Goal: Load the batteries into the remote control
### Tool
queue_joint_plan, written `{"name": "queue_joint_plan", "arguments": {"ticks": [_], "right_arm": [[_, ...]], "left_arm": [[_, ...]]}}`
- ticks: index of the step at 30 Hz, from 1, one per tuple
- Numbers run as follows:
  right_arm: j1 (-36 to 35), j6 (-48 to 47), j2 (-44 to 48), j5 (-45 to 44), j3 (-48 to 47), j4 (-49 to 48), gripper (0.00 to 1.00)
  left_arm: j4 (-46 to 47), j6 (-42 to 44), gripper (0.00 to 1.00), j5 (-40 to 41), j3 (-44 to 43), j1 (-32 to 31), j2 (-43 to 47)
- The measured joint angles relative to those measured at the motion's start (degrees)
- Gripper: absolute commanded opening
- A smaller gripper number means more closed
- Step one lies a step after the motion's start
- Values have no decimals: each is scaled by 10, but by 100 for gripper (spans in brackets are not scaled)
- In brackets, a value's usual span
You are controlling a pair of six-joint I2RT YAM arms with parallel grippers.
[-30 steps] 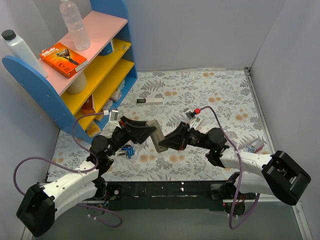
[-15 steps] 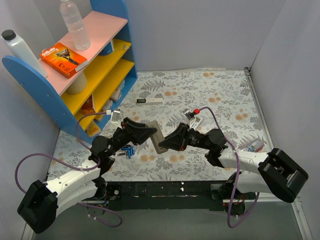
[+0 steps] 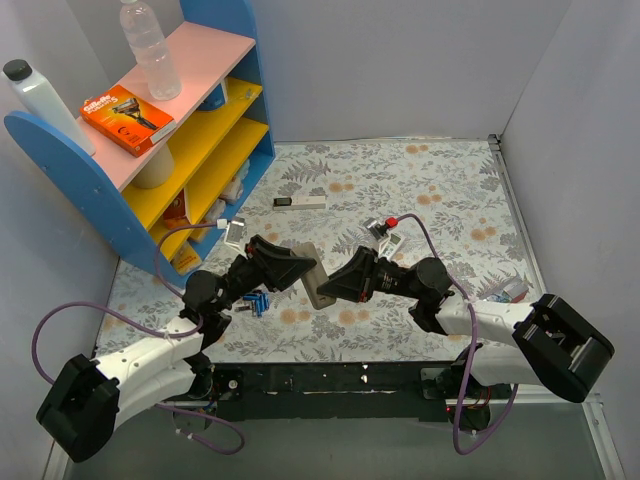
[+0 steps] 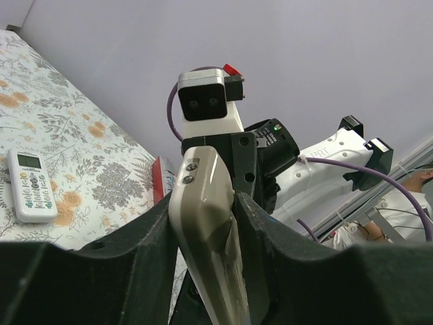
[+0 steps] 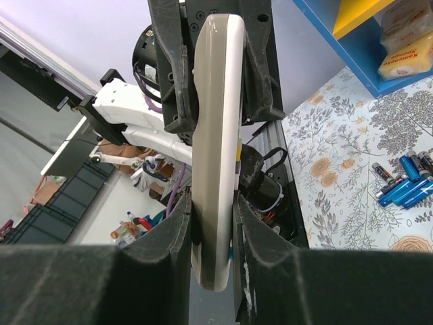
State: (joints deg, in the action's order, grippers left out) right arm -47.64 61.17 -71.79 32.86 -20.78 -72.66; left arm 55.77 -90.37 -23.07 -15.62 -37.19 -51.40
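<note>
Remote control [image 3: 312,272]: held between both grippers, clear of the floral mat [image 3: 420,180], above its middle.
Long axis: diagonal in the top view, from far-left to near-right; the body is roughly flat.
Left gripper [image 3: 300,266]: jaws closing on the far-left end.
Right gripper [image 3: 327,286]: jaws clamped on the near-right end.
Batteries [image 3: 258,302]: lying on the mat, just left of the remote control, untouched.
</note>
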Motion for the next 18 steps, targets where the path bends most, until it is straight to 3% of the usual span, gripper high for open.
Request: {"name": "queue_joint_plan", "arguments": {"ticks": [8,10,14,15,18], "right_arm": [[0,3,-3,8,0,-13,1],[0,3,-4,8,0,-14,4],[0,0,-7,7,0,-17,32],[0,-4,-7,7,0,-16,44],[0,-39,2,3,0,9,62]], "left_arm": [[13,-11,0,-12,0,0,-4],[13,-12,0,-13,0,0,-4],[6,-17,0,-6,0,0,-2],[-2,-19,0,-1,0,0,2],[-38,-24,0,22,0,0,16]]}}
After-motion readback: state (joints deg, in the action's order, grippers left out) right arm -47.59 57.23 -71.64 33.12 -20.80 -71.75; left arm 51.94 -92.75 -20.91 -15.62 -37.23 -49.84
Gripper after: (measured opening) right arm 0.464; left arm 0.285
